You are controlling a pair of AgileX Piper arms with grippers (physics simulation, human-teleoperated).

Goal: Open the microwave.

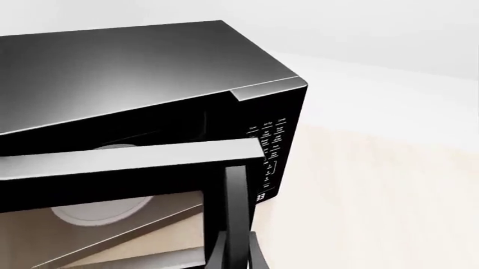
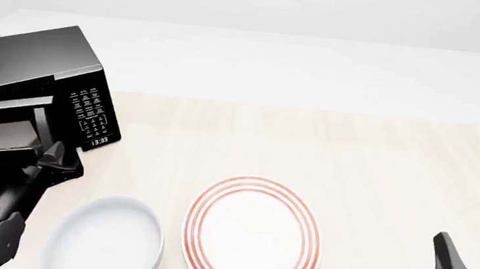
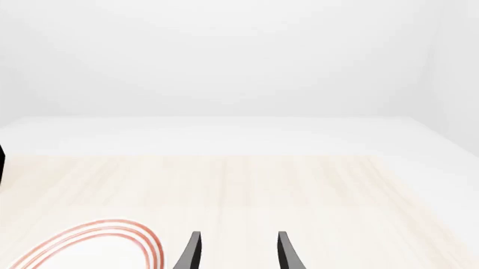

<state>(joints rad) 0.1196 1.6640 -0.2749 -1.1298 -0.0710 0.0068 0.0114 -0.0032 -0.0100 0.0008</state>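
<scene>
The glossy black microwave (image 2: 27, 61) stands at the table's far left, its keypad (image 2: 90, 115) and small clock (image 2: 99, 140) facing right. Its door (image 1: 127, 168) is swung partly out, and a pale turntable (image 1: 97, 210) shows through the glass. My left gripper (image 2: 51, 158) sits at the door's free edge. In the left wrist view the left gripper (image 1: 235, 249) has its fingers on either side of the vertical bar handle (image 1: 235, 202), shut on it. My right gripper (image 2: 474, 266) stands open near the front right corner, holding nothing; its fingers (image 3: 193, 249) point over bare table.
A white plate with red rings (image 2: 253, 235) lies at front centre, its rim (image 3: 97, 235) also in the right wrist view. A white bowl (image 2: 106, 240) sits left of it, just right of my left arm. Light wooden tabletop (image 2: 352, 158) stretches beyond.
</scene>
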